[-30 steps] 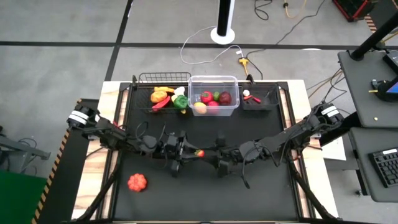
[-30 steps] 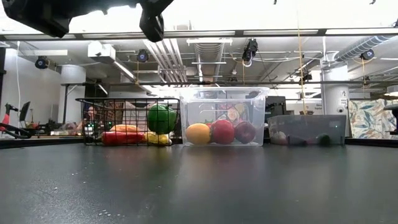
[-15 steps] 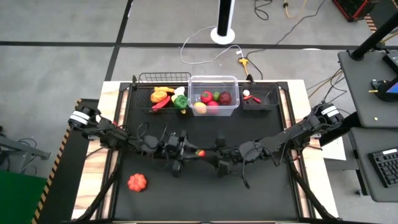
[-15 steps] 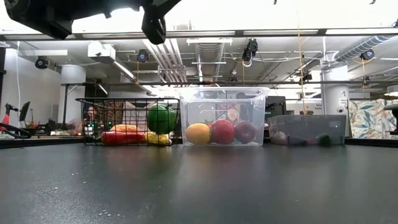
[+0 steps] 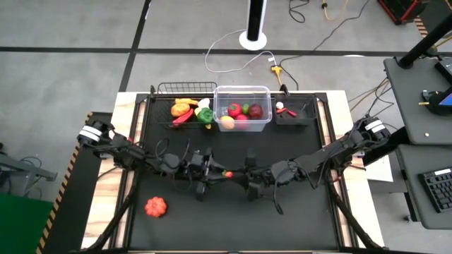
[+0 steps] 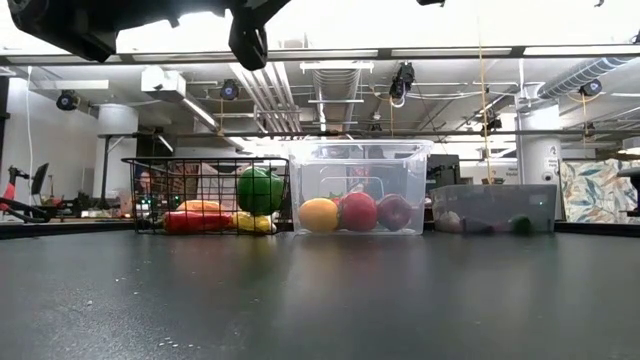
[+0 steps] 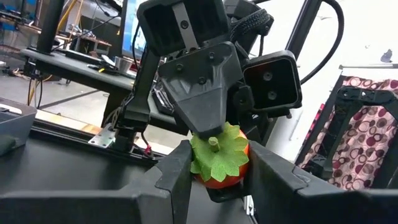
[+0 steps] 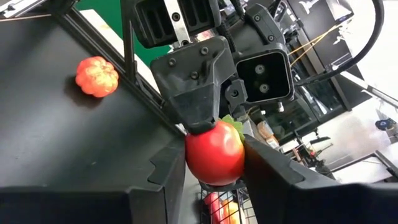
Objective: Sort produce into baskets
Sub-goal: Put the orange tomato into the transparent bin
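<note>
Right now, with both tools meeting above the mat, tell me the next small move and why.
Probably open the left tool and ease it back. Both wrist views show the red strawberry pinched by both tools at once, with the right tool closed on its sides. This looks like a handover that only needs the release.

You are working in a robotics lab or workshop. Around the black counter (image 5: 233, 212) you see bare grey concrete floor (image 5: 70, 77) marked with dark tape lines, and loose cables (image 5: 240, 60) trailing behind the counter to a white post base (image 5: 253, 39). To the counter's right stands a desk with a keyboard (image 5: 438, 190). Beyond the counter, exposed ceiling ducts (image 6: 330, 85) and pipes run overhead, with benches of equipment (image 6: 60, 208) below them.
</note>
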You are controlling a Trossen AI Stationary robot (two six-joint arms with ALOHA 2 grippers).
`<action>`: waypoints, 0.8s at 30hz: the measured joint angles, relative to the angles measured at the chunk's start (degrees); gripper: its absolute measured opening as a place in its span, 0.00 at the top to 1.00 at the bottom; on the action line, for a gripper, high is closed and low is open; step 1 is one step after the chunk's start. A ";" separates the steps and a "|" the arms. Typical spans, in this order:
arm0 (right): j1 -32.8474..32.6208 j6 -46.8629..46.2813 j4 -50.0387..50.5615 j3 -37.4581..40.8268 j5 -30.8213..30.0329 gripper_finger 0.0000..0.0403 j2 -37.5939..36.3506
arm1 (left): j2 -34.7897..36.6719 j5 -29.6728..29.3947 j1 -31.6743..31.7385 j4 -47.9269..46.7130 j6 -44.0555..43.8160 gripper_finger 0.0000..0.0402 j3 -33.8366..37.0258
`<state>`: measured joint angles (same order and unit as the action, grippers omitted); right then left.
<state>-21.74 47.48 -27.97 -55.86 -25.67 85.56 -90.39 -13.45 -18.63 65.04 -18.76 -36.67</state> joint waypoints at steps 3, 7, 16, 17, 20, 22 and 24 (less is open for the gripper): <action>0.01 0.06 0.04 0.00 0.00 0.67 0.00 | 0.00 0.00 0.00 0.00 0.00 0.71 0.00; 0.02 -0.17 0.07 0.00 0.00 0.69 0.00 | 0.00 -1.59 -0.06 -0.09 -1.60 0.69 0.02; 0.01 -2.05 0.87 -0.21 -2.75 0.71 -0.04 | 0.97 -2.23 0.00 -2.72 -1.02 0.50 1.47; 0.00 -2.70 1.43 -0.64 -3.58 0.71 -0.04 | 1.69 -2.24 0.00 -4.83 -0.59 0.47 1.75; 0.02 -5.00 2.80 -2.29 -4.89 0.71 -0.07 | 5.05 -2.19 -0.02 -14.10 -0.36 0.42 2.22; 0.44 -7.02 3.08 -4.05 -6.86 0.71 -0.07 | 7.58 -2.16 -0.20 -22.12 -1.60 0.40 2.27; 1.45 -9.46 5.38 -6.77 -8.27 0.71 -0.14 | 9.78 -2.16 -0.26 -29.35 -4.26 0.39 2.02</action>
<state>-20.29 38.02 -22.58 -62.62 -33.94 85.42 -80.61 -15.61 -18.89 35.69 -23.03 -34.65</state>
